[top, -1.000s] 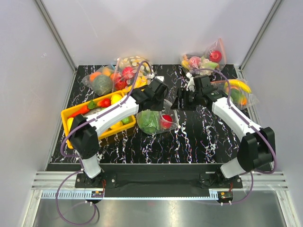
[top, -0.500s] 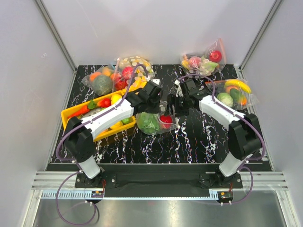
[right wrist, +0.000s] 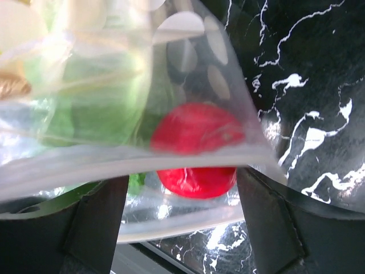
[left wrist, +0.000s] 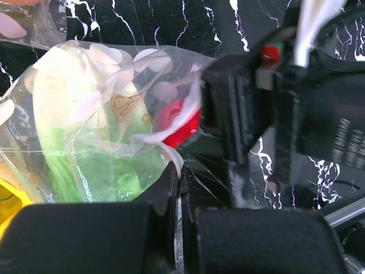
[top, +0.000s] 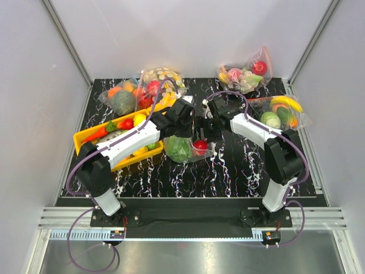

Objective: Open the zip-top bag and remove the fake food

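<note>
On the black marbled table (top: 239, 165), both arms reach in to the centre and meet at the zip-top bag (top: 191, 151). A yellow tray (top: 78, 138) of loose plastic produce sits at left, under the left arm and just beside the bag. Other filled bags (top: 245, 71) are piled along the back and right edge, the dotted one at back left close to the work area.

The zip-top bag lies mid-table, dotted clear film, contents inside. Lettuce (top: 178, 148) fills its left part, and the red fruit (top: 199, 144) sits at its right end, touching the lettuce.

Left gripper (left wrist: 178, 182): jaws closed down to a sliver, a fold of the bag's film pinched between them. Right gripper (right wrist: 182, 185): jaws spread wide with nothing clamped. A pale band of the bag's edge runs across the gap and the red fruit is centred behind it. Can't tell whether either finger touches the film. Seen from above, the two grippers are just beside each other.
</note>
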{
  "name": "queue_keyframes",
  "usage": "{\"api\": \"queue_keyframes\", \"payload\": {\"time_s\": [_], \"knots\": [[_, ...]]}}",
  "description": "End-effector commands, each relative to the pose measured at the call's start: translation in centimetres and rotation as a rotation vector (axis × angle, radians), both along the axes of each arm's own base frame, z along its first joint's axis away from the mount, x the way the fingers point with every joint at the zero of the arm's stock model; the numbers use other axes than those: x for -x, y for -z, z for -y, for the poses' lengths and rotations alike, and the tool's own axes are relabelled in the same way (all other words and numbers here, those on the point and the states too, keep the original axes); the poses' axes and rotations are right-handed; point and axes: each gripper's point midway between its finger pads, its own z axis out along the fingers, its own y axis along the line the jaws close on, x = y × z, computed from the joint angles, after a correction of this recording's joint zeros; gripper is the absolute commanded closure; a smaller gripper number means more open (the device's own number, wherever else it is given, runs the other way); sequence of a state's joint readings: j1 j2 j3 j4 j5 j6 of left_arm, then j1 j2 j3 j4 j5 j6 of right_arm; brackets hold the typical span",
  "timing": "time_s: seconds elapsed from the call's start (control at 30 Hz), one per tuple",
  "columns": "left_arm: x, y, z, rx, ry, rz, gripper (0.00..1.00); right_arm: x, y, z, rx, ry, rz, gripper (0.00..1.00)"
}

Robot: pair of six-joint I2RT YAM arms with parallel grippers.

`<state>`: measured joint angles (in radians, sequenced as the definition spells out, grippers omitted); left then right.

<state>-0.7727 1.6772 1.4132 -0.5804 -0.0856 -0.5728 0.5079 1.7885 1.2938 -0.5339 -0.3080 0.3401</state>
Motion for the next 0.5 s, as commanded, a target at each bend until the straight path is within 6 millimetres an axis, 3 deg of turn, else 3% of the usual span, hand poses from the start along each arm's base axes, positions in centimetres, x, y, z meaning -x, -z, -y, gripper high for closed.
{"api": "queue_keyframes", "payload": {"time_s": [0.0,0.47], "knots": [[-0.3,-1.8,0.3,0.048,0.019,0.043,1.00,-1.6,-0.7,-0.9,0.002,-0.005,0.051,0.17],[-0.1,-1.2,0.1,0.065,0.008,0.030,1.00,0.4,2.9,0.3,0.094,-0.008,-0.017,0.11]]}}
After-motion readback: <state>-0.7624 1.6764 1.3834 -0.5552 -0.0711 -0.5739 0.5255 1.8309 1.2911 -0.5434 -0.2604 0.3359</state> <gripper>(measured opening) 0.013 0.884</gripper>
